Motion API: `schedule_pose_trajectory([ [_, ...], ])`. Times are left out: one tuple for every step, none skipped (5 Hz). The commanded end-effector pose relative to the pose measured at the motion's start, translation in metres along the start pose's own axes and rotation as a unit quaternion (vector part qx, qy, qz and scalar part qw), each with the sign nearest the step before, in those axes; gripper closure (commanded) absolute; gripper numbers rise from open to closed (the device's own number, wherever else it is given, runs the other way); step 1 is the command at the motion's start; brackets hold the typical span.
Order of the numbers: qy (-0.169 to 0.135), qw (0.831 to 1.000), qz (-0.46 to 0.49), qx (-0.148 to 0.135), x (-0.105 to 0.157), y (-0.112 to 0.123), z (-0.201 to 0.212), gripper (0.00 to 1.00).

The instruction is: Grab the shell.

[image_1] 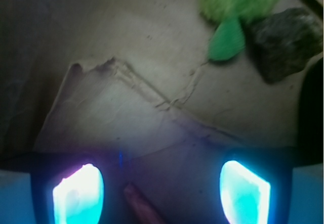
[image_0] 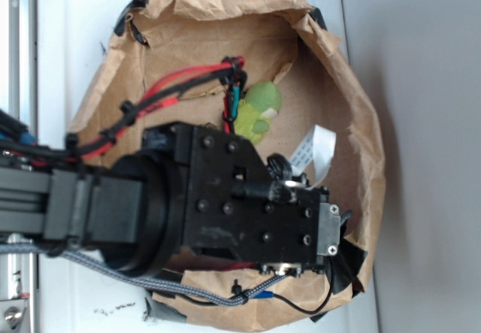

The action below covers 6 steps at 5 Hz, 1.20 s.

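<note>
In the wrist view the pointed end of the reddish-brown shell (image_1: 140,205) lies on the brown paper between my two glowing fingertips (image_1: 78,196), closer to the left one; the rest of it runs off the bottom edge. My gripper (image_1: 161,196) is open, its jaws wide apart on either side of the shell and touching nothing. In the exterior view my arm and wrist block (image_0: 248,205) cover the shell and the fingers completely.
A green plush toy (image_1: 235,6) (image_0: 258,111) and a rough dark rock (image_1: 286,42) lie ahead at the upper right. The floor is creased brown paper (image_0: 301,70) with raised crumpled walls all round. A white ribbon cable (image_0: 316,149) sits by the wrist.
</note>
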<state>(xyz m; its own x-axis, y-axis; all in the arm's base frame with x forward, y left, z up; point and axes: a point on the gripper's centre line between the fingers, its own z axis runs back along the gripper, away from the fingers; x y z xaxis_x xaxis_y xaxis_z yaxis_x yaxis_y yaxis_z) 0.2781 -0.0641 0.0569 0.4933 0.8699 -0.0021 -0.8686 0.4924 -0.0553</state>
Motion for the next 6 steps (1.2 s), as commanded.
schedule_pose_trajectory([
  [0.010, 0.998, -0.056, -0.008, -0.008, 0.009, 0.004, 0.00],
  [0.018, 0.996, -0.084, -0.008, -0.010, 0.007, 0.000, 0.00],
  [0.032, 0.994, -0.108, -0.011, -0.018, 0.004, -0.011, 0.00],
  [0.032, 0.994, -0.109, -0.007, -0.015, -0.002, -0.022, 0.00],
  [0.044, 0.992, -0.121, 0.010, -0.014, -0.003, -0.042, 0.00],
  [0.043, 0.992, -0.113, 0.015, -0.012, -0.004, -0.047, 0.00],
])
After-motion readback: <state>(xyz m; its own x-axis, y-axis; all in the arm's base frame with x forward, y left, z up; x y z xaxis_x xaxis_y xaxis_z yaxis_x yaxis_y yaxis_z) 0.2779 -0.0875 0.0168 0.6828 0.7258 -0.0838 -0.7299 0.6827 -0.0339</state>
